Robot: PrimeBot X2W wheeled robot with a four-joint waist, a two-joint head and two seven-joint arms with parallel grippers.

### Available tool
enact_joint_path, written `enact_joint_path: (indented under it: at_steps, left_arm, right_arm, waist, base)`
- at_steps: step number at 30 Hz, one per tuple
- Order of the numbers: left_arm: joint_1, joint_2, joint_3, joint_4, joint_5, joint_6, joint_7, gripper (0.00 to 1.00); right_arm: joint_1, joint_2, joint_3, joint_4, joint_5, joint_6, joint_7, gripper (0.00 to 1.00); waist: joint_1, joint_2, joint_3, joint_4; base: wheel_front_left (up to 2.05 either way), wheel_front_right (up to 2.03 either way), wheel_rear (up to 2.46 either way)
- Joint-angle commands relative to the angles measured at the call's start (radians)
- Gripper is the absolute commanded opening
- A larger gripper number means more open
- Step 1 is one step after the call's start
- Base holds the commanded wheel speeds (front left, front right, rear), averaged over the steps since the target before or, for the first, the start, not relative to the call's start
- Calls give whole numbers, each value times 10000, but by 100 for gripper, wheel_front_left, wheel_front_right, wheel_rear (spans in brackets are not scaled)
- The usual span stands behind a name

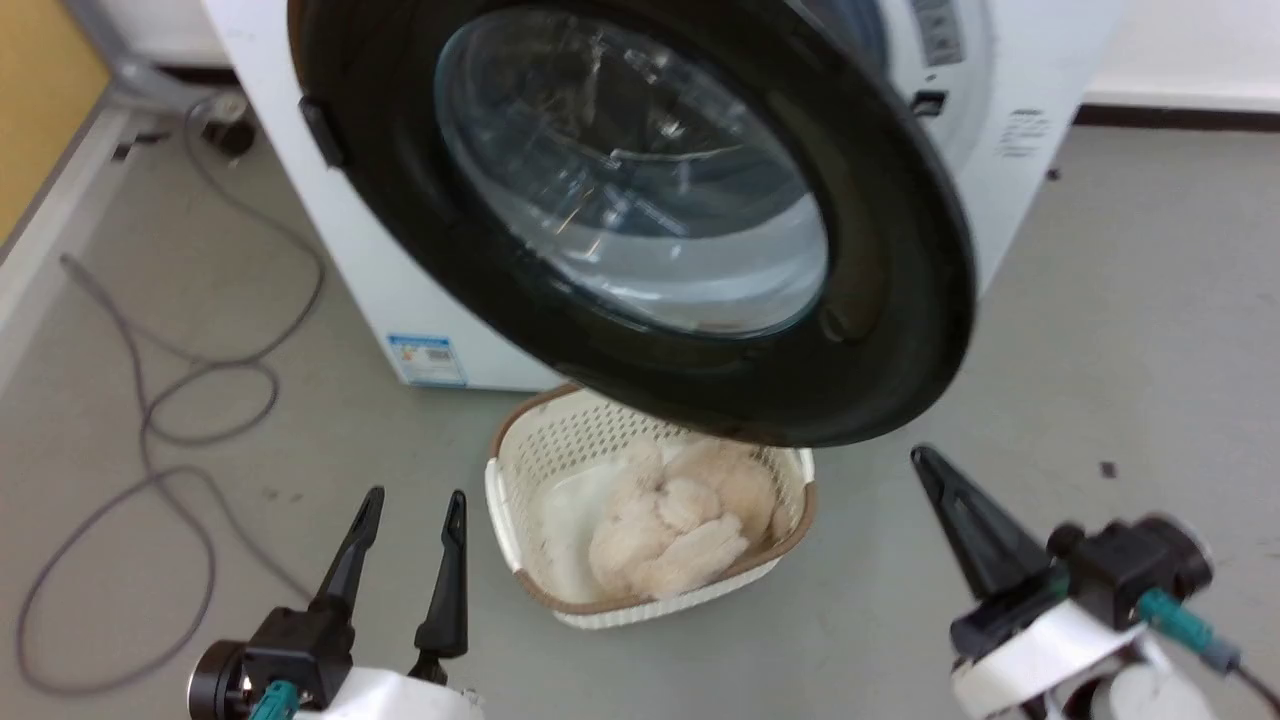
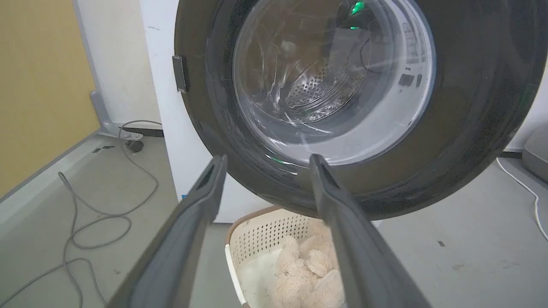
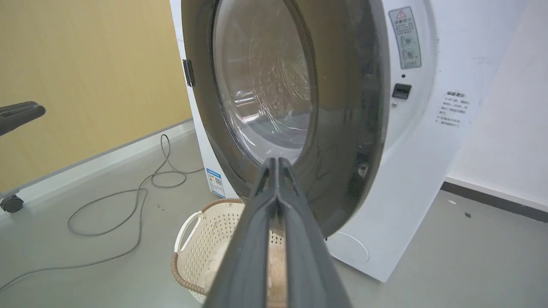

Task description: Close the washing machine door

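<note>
washing machine door [image 1: 630, 190] swung open off the washing machine [image 1: 330, 230] front, hinged at the machine's left side. White basket [image 1: 520, 470] with fluffy beige plush toy on the floor in front of the machine, under the door's lower rim. Grey cable [image 1: 150, 400] left of the machine. left gripper [image 1: 416, 495] fingers spread, empty. right gripper [image 1: 925, 462] fingers pressed together, empty. Both below the door, clear of it.

Bare floor [image 1: 1100, 350] right of the laundry basket [image 1: 497, 490]; washing machine door [image 1: 900, 250] low over it.
</note>
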State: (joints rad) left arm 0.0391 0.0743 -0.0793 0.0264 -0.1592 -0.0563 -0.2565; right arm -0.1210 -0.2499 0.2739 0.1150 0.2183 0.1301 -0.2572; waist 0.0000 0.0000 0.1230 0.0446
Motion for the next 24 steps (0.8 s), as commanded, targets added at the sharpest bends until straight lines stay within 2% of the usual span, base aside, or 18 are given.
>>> enact_joint_path:
  at_steps: [1,6,13,24]
  left_arm:
    - [-248,-50,23,-39,112,-75,-53,100]
    - [-558,-126,7,-116,229,-144,-53,100]
    - [-1006,-213,-149,-177,244,-89,-53,100]
    - [-1423,-237,-482,-414,91,229,-53,100]
  right_arm:
    - [-496,-378,206,74,131,6,-45,0]
    - [-1728,-1285,605,400,487,6,141,0]
    - [-3463,-2237,522,1160,1424,6,472,0]
    - [-5393,-2862,98,2325,2266,6,831,0]
  waist:
    - [0,0,392,334]
    - [0,0,936,697]
    - [0,0,1715,1235]
    - [0,0,2615,1676]
  base:
    - [0,0,0]
    - [0,0,0]
    - [0,0,0]
    - [0,0,0]
